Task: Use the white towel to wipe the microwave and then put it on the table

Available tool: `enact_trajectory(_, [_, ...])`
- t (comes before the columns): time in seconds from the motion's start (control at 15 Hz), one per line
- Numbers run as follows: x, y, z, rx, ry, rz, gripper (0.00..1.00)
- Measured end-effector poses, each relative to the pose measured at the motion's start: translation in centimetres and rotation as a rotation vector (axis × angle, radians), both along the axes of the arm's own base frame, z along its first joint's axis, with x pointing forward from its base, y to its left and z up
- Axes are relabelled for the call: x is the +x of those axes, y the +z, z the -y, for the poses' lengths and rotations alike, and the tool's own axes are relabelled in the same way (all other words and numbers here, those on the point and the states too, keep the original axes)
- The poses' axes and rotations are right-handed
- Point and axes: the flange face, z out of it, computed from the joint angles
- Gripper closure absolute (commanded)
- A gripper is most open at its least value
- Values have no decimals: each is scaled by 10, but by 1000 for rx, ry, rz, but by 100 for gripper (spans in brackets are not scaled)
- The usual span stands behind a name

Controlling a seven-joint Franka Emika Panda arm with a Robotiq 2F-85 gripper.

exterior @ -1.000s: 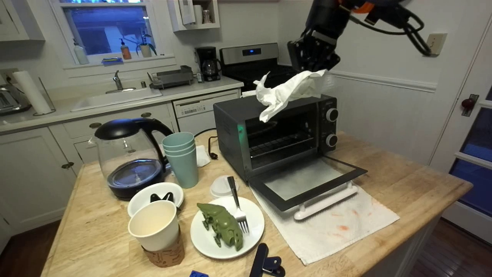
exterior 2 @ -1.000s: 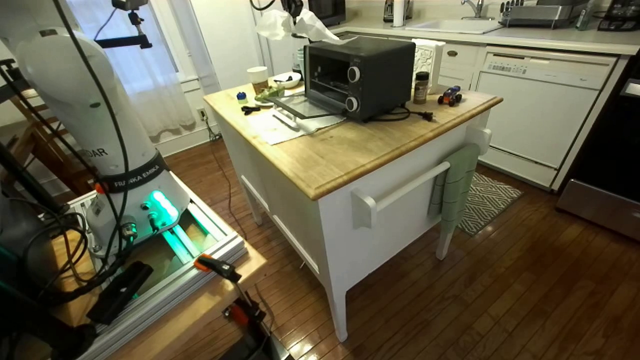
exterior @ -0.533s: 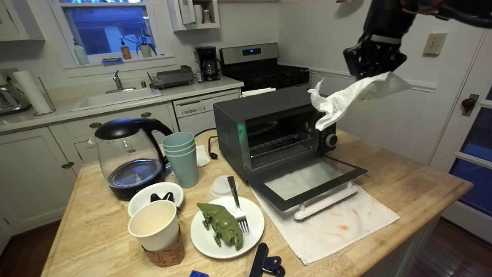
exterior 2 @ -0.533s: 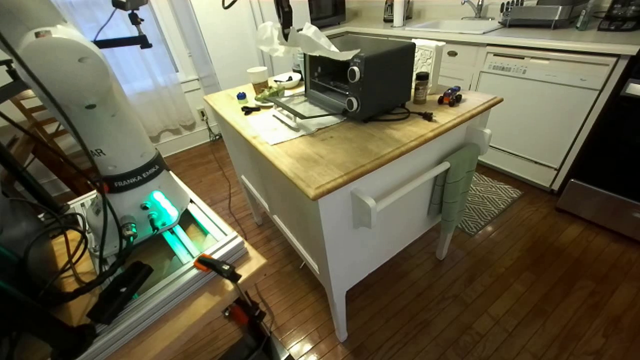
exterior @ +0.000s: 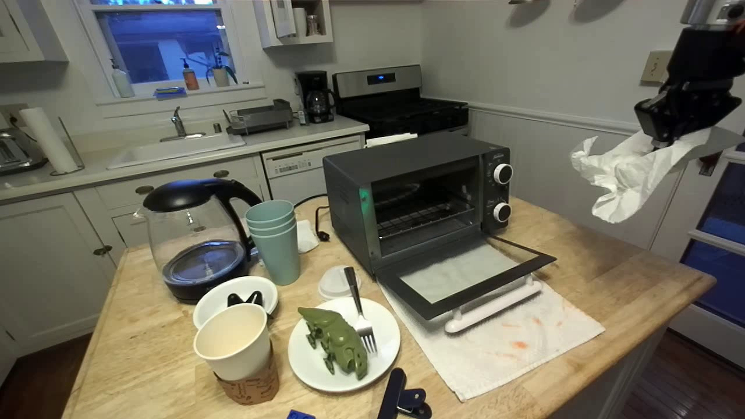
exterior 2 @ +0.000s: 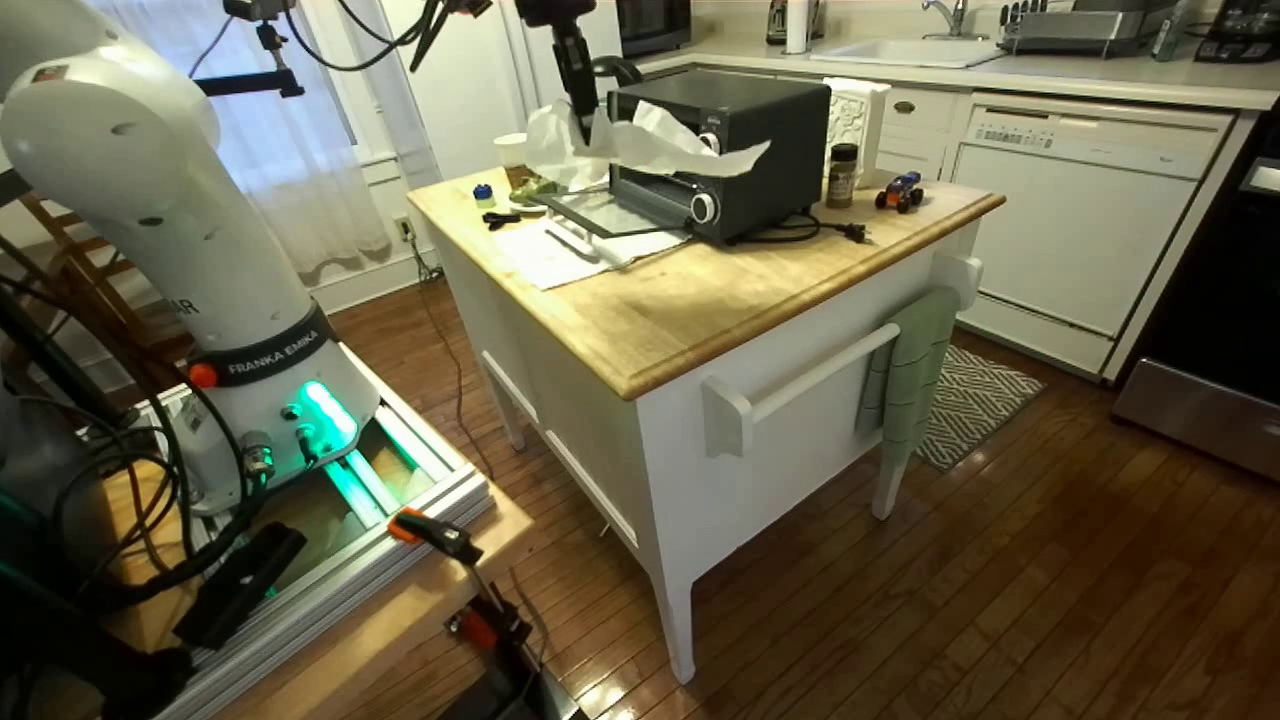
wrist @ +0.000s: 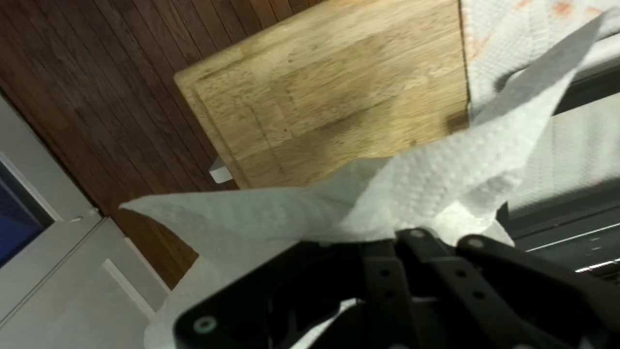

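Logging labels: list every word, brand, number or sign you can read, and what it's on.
"FRANKA EMIKA": base band
"AR", perhaps a word's end: arm
Too small or blurred to read: markings on toaster oven, dishwasher, spice jar; stove display.

In an exterior view I have the oven (exterior: 401, 160) on the table (exterior: 593, 250), its lowered door (exterior: 465, 273) above a sheet (exterior: 524, 349). Left of the oven stand stacked cups (exterior: 277, 250), then the kettle (exterior: 201, 233); nearer the camera lies a plate (exterior: 311, 364) (fork (exterior: 364, 329) and toy (exterior: 339, 340) on it). To the oven's right, my fingers (exterior: 669, 125) hold the towel (exterior: 625, 174).
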Motion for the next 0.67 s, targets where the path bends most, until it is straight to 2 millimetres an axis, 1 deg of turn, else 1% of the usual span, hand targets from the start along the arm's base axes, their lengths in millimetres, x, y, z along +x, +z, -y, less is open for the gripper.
enact_trajectory(0.07, [-7, -6, 10, 4, -3, 2, 98])
enact_trajectory(0.13, [-9, -8, 13, 6, -3, 2, 98])
enact_trajectory(0.47, [-8, -8, 10, 3, 6, 4, 99])
enact_trajectory(0.67, [-9, -17, 17, 16, 4, -10, 99])
